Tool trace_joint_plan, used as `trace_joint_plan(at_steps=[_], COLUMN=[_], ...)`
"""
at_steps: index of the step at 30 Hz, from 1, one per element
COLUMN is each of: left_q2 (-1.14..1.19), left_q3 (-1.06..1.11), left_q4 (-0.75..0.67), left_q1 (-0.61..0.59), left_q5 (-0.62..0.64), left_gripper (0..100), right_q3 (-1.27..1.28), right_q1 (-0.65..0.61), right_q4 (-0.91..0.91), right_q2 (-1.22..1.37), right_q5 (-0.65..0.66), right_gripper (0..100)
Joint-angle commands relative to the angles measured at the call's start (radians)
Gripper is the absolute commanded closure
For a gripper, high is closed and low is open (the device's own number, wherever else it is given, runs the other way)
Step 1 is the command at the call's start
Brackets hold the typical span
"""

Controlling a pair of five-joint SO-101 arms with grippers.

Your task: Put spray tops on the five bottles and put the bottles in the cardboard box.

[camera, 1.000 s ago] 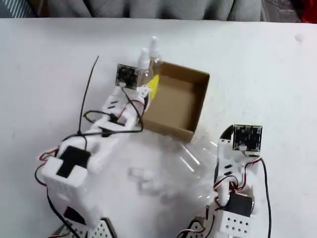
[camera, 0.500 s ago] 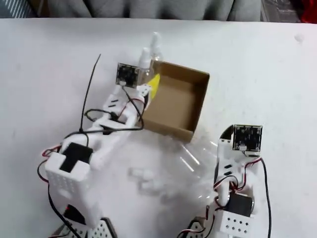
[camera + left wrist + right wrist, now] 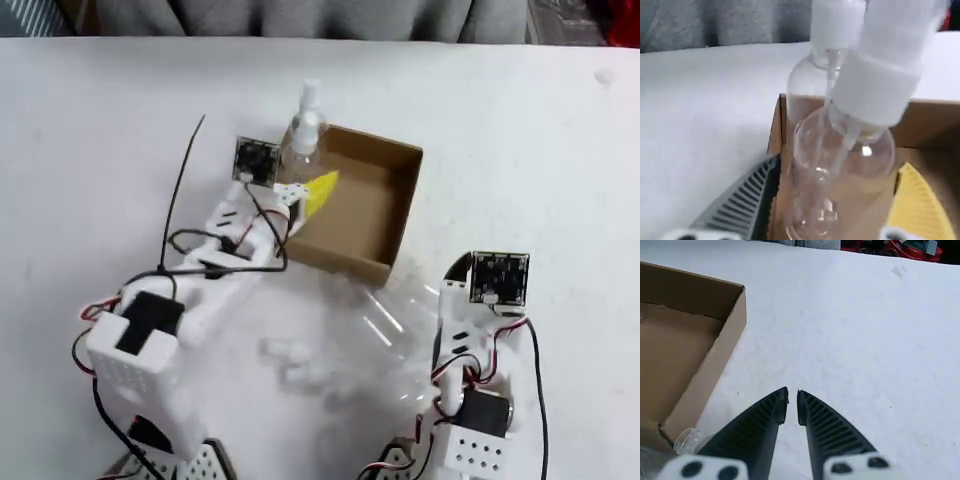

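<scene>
left hand open around capped bottle (image 3: 865,145) by box (image 3: 408,200) corner (right hand (image 3: 792,397) together)

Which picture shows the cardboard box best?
The high view: nearly the whole cardboard box lies open, seen from above. The left wrist view shows part of its wall behind a bottle; the right wrist view shows one corner.

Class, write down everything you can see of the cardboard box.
The cardboard box is plain brown, open-topped and shallow, roughly square, with four upright walls and no lid showing. It sits flat on the white table, turned slightly askew. At the wall nearest the left arm, the left gripper is open around a clear bottle, and its yellow finger reaches over the rim.
</scene>
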Motion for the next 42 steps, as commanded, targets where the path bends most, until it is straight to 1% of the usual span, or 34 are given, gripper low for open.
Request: trace_joint_plan(at_steps=[1, 11, 14, 19, 21, 34, 39, 42], left_q2=[-0.084, -0.114, -0.203, -0.426, -0.521, -1.150, -1.333, -1.429], left_q3=[0.032, 0.068, 0.127, 0.292, 0.336, 0.494, 0.562, 0.620], left_q4=[-0.012, -0.012, -0.011, 0.008, 0.075, 0.672, 0.845, 0.925], left_q1=[-0.008, -0.008, -0.007, -0.007, -0.007, -0.007, -0.019, -0.064], left_q5=[-0.005, -0.011, -0.005, -0.011, -0.011, -0.012, -0.011, -0.006], left_gripper=[65, 65, 65, 65, 65, 65, 65, 65], right_q3=[0.011, 0.011, 0.011, 0.011, 0.011, 0.011, 0.011, 0.011], right_q1=[-0.002, -0.002, -0.002, -0.002, -0.002, -0.008, -0.010, -0.010], right_q4=[-0.010, -0.010, -0.010, -0.010, -0.010, 0.004, 0.004, 0.004], right_q2=[-0.004, -0.004, -0.004, -0.004, -0.004, -0.004, -0.004, -0.004], right_q5=[-0.005, -0.005, -0.005, -0.005, -0.005, -0.005, -0.005, -0.005], right_gripper=[98.4, 98.4, 98.4, 98.4, 98.4, 98.4, 98.4, 98.4])
